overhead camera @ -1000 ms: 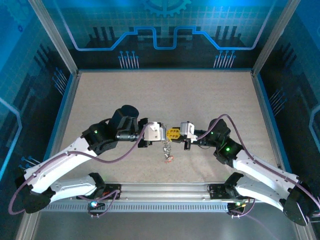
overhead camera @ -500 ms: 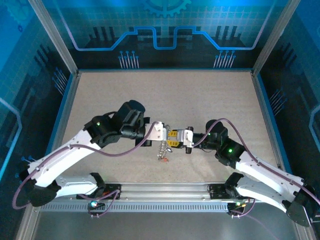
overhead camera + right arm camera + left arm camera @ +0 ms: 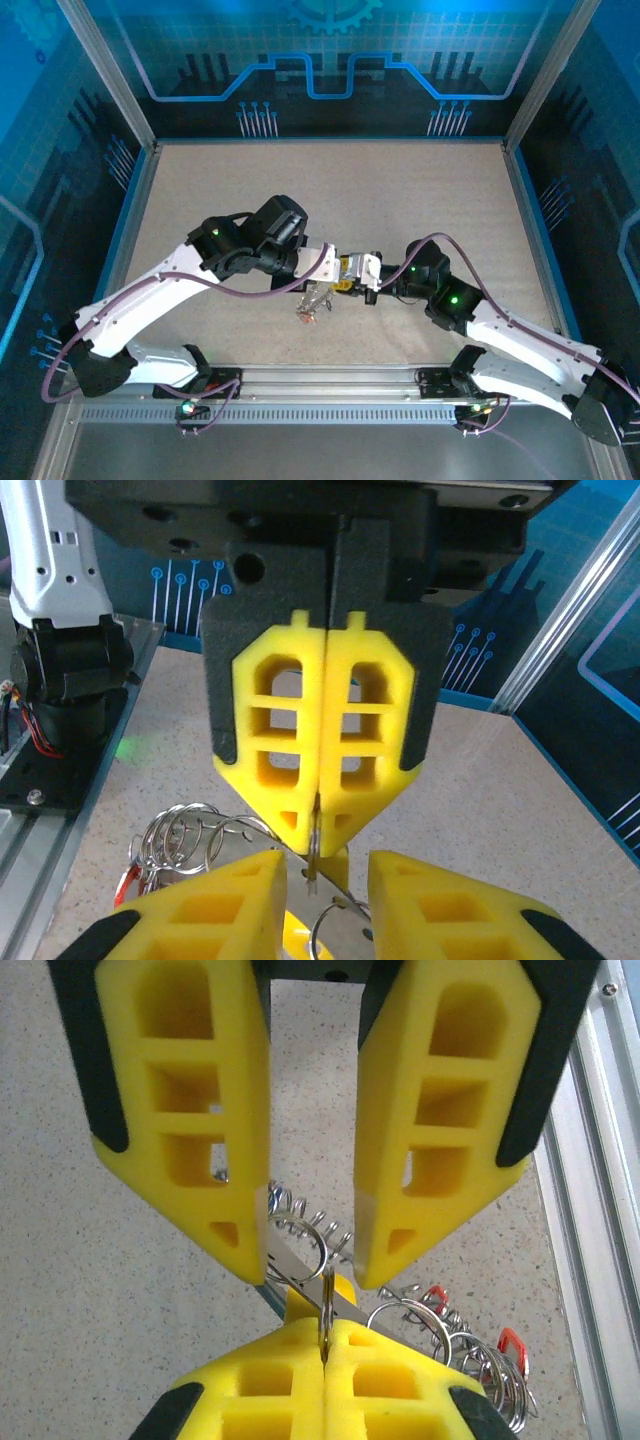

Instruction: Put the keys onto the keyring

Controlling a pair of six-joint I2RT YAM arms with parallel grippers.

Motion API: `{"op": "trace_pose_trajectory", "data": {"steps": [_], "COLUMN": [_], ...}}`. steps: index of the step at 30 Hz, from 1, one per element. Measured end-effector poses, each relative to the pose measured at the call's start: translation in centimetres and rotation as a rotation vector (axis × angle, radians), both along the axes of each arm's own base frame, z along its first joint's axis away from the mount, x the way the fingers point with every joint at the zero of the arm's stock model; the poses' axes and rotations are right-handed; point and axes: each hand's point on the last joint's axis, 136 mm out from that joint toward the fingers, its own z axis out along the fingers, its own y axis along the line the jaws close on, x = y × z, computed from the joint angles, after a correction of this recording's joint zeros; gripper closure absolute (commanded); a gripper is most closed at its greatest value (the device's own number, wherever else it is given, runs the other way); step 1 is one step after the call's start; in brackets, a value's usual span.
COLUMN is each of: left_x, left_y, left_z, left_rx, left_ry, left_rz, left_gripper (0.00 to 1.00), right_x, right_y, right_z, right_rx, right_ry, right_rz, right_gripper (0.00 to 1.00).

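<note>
- The left claw point(image 3: 325, 1335) is pressed together, pinching the keyring point(image 3: 485, 1375).
- The right claw point(image 3: 325, 865) is partly open, tip to tip with it; the keyring reaches into its gap.

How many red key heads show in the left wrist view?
2. One red head sits among the keyring loops at lower right; the other is farther right, at the bunch's edge. More may be hidden behind the loops.
</note>
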Motion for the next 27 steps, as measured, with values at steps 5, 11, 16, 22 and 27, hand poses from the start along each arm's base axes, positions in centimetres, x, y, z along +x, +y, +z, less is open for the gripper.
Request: {"op": "trace_pose_trajectory", "data": {"steps": [5, 11, 16, 22, 27], "left_x": [-0.01, 0.01, 0.2, 0.32, 0.68], "left_y": [0.02, 0.0, -0.02, 0.04, 0.07], "left_z": [0.01, 0.03, 0.07, 0.03, -0.1], "left_rx": [0.001, -0.001, -0.002, -0.002, -0.026], "left_ry": [0.001, 0.0, -0.004, 0.004, -0.019], "left_rz": [0.0, 0.001, 0.011, 0.034, 0.049], "left_gripper": [1.0, 1.0, 1.0, 0.85, 0.8], "right_x": [0.26, 0.36, 0.18, 0.25, 0.32], "right_y": [0.39, 0.65, 0.76, 0.77, 0.6], "right_z": [-0.23, -0.67, -0.72, -0.6, -0.7], "right_rx": [0.01, 0.006, 0.007, 0.016, 0.05], "right_ry": [0.028, 0.051, 0.059, 0.072, 0.092], "right_rz": [0.0, 0.005, 0.013, 0.005, -0.01], "right_gripper": [0.75, 0.81, 1.0, 1.0, 1.0]}}
